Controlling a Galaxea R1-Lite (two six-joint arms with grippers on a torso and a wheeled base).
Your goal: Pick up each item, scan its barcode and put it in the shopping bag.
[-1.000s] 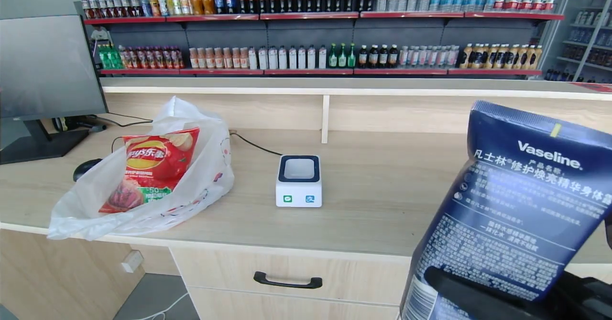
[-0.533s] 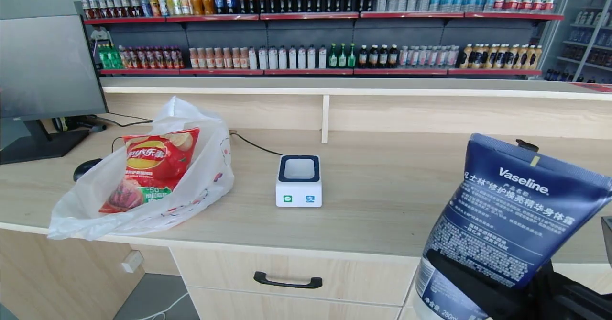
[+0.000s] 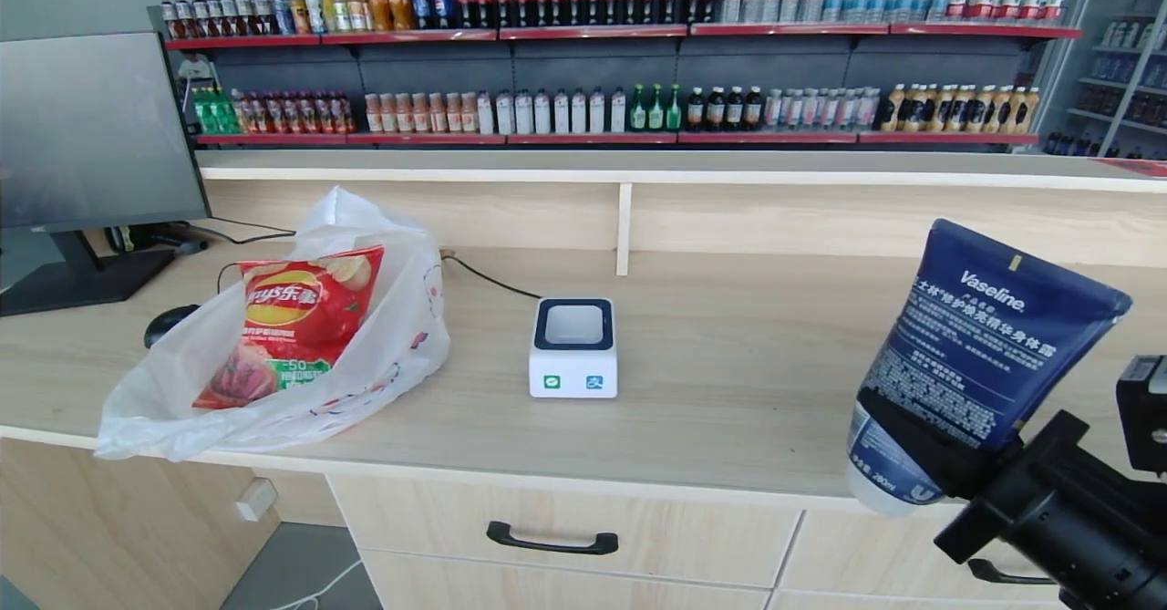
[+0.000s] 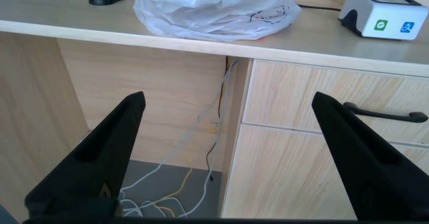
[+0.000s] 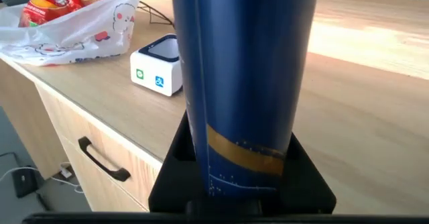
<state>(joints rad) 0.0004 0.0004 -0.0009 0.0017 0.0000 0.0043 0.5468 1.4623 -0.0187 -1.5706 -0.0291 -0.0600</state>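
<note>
Holding the tube (image 3: 994, 336) clamped cap-down in my right gripper (image 3: 925, 441), long axis leaning up-right; scanner (image 3: 573, 346) sits well left of it. Left gripper (image 4: 228, 103) fingers spread.

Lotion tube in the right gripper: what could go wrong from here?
The right gripper holds the lotion tube near its cap end, tilted; it may slip or swing on the way to the scanner.
The shopping bag lies slumped at the counter's front edge with the chips bag in its mouth; the tube could snag or push it off.
</note>
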